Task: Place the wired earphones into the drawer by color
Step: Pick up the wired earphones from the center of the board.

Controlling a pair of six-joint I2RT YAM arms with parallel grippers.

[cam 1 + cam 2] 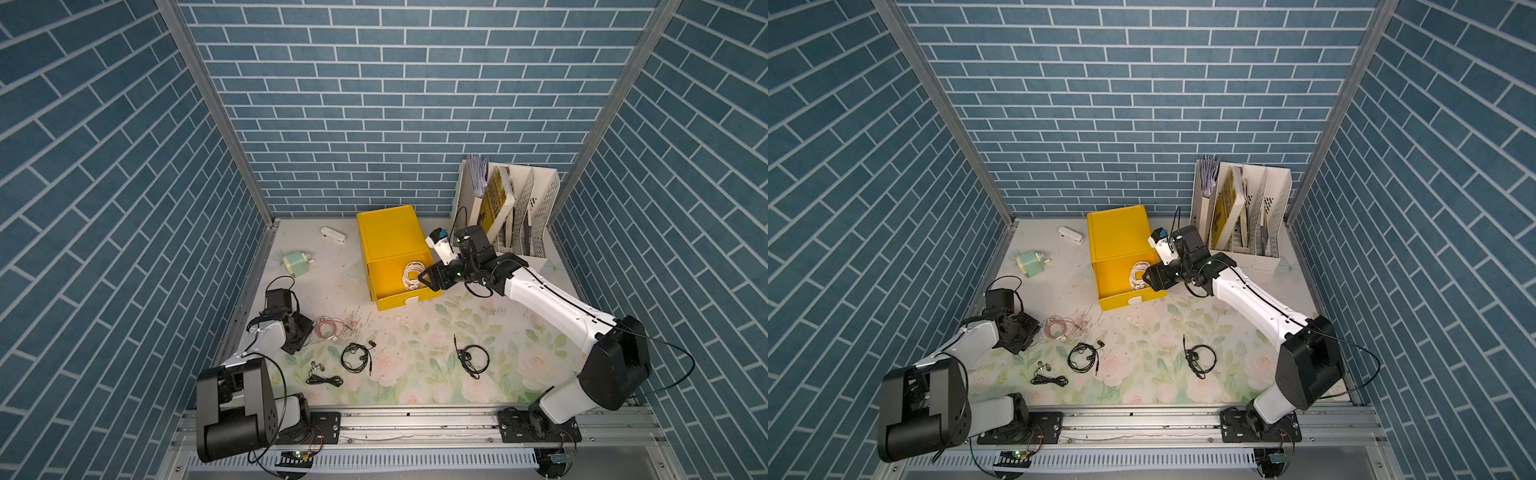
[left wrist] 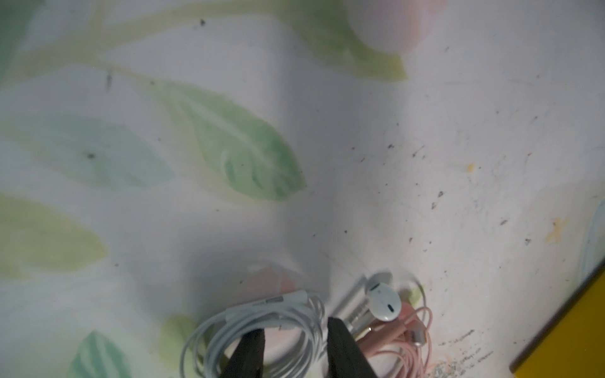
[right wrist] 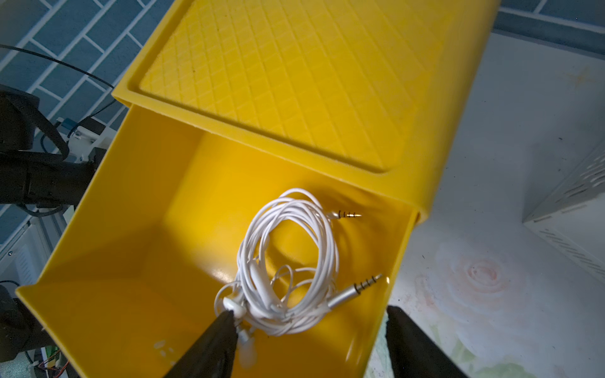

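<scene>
Since its jaws stand wide apart with nothing between them, the right end effector [image 3: 311,312] reads as released. One fingertip [image 3: 226,322] sits at an earbud of the white coil [image 3: 257,278], touching or just beside it, I cannot tell which. That coil lies on the floor of the pulled-out top drawer [image 3: 108,229] of the yellow cabinet [image 1: 388,235].

The left end effector [image 2: 294,325] is low over the table [image 1: 415,340]. Its jaws are partly closed astride strands of a second white coil [image 2: 262,322], but I cannot tell whether they pinch the cable or only straddle it. The pinkish coil [image 2: 412,330] lies against that coil. Farther out on the table are a black coil [image 1: 362,356], another black coil [image 1: 465,357] well apart from it, and a third black coil [image 1: 324,379] nearer the left arm's base.

These coils look very light and limp, with smooth thin cable. I judge that a grip on a single strand would slip or let the loops spill open. The better hold is probably across the bundle, where several strands run together, rather than on an earbud or plug. The two touching coils may tangle and lift together.
</scene>
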